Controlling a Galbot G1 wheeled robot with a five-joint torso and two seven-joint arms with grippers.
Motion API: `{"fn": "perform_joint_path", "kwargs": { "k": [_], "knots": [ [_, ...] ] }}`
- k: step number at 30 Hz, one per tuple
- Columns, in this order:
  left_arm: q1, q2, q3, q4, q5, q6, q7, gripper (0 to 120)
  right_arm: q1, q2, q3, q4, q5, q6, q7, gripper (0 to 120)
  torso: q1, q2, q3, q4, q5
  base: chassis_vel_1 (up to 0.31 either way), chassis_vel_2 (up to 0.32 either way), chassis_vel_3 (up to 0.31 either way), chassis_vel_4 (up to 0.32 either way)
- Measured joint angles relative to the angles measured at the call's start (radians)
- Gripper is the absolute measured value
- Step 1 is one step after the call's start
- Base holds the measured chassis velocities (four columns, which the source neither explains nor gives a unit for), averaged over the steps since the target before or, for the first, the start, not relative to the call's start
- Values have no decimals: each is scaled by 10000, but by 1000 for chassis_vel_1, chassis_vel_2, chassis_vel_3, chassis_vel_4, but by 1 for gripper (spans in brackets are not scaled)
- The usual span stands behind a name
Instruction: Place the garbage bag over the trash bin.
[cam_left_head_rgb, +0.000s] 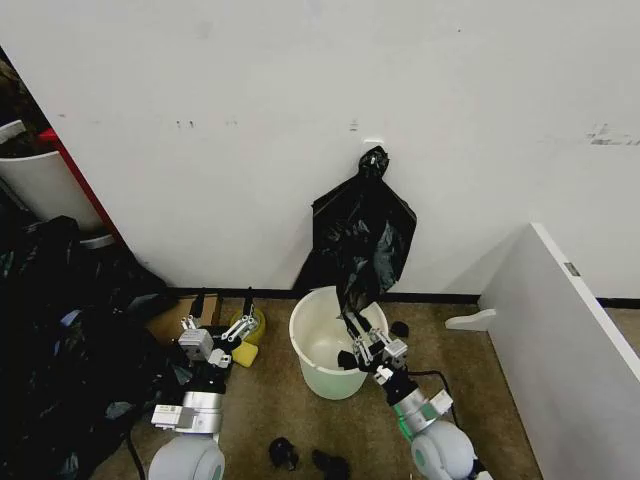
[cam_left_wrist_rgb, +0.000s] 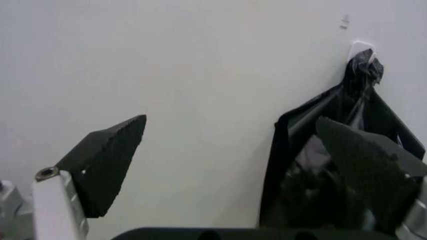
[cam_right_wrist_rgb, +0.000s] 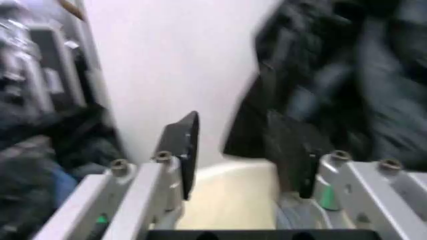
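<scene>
Writing: no brand, label or lettering can be read on any item.
Garbage bag (cam_left_head_rgb: 362, 240): thin, crinkled black plastic hanging by its bunched top from a small white hook (cam_left_head_rgb: 373, 145) on the wall; its lower end drops to the far rim of the trash bin.
Trash bin (cam_left_head_rgb: 318, 372): cream-white and round, standing upright on the floor against the wall, directly under the bag.
Right tool (cam_left_head_rgb: 357, 336): over the bin's right rim at the bag's lower end, fingers spread; in the right wrist view (cam_right_wrist_rgb: 241, 150) the dark pads stand apart with the bin rim between them and the bag just beyond.
Left tool (cam_left_head_rgb: 222, 310): high at the left of the bin, well apart from it, fingers spread; in the left wrist view (cam_left_wrist_rgb: 230, 155) its pads frame bare wall and the hanging bag.
Around: a yellow object (cam_left_head_rgb: 246, 330) on the floor below the left tool; a heap of bulky black sacks (cam_left_head_rgb: 70, 350) at far left; a tall white cylinder with a red edge (cam_left_head_rgb: 45, 185) behind the heap; a white panel (cam_left_head_rgb: 560, 340) at right; small dark scraps (cam_left_head_rgb: 283, 453) on the floor.
Surface: brownish carpet floor (cam_left_head_rgb: 270, 400).
Room: plain white wall (cam_left_head_rgb: 250, 120) with a dark baseboard.
</scene>
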Motion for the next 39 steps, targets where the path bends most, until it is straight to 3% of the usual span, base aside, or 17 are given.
{"fn": "perform_joint_path", "kwargs": {
  "k": [3, 6, 8, 13, 18, 20, 27, 33, 39],
  "knots": [
    [55, -35, 14, -25, 72, -9, 3, 100, 169, 222, -201, -54, -656, -742, 2712, 55, 0, 0, 0, -2, 1, 0, 0, 0, 0],
    [117, -52, 26, -35, 138, -11, 4, 100, 654, 435, -195, -202, -1140, -1258, 3866, 69, 0, 0, 0, 1, -1, 0, 0, 0, 0],
    [128, -55, 32, -35, 156, -12, 4, 100, 810, 480, -186, -279, -1416, -1358, 4049, 72, 0, 0, 0, 0, -1, 0, 0, 0, 0],
    [180, -99, 36, -35, 272, -9, 0, 100, 2059, 749, -89, -1298, -3659, -1539, 4842, 94, 1, 0, 0, 1, 0, 0, 0, 0, 0],
    [188, -110, -12, -39, 291, 17, -34, 100, 2597, 878, -198, -1700, -4564, -1520, 4866, 100, 2, 0, 0, 0, -1, 0, 0, 0, 0],
    [186, -119, -34, -38, 292, 20, -50, 100, 2699, 925, -248, -1783, -4678, -1543, 4847, 98, 2, 0, 0, 1, 0, 0, 0, 0, 0],
    [185, -144, -81, -35, 290, 13, -104, 100, 2709, 1062, -396, -1842, -5468, -2376, 5466, 70, 2, 0, -1, -1, 0, 0, 0, 0, 0],
    [95, -125, -68, -58, 276, 29, -117, 100, 2767, 1117, -322, -1972, -5713, -2435, 5848, 49, 2, 0, -1, 0, 0, 0, 0, 0, 0],
    [-31, 41, 112, -172, -728, 472, -165, 100, 2721, 1084, -380, -1914, -5242, -2408, 6031, 27, 1, 0, -1, 0, 0, 0, 0, 0, 0]
  ]
}}
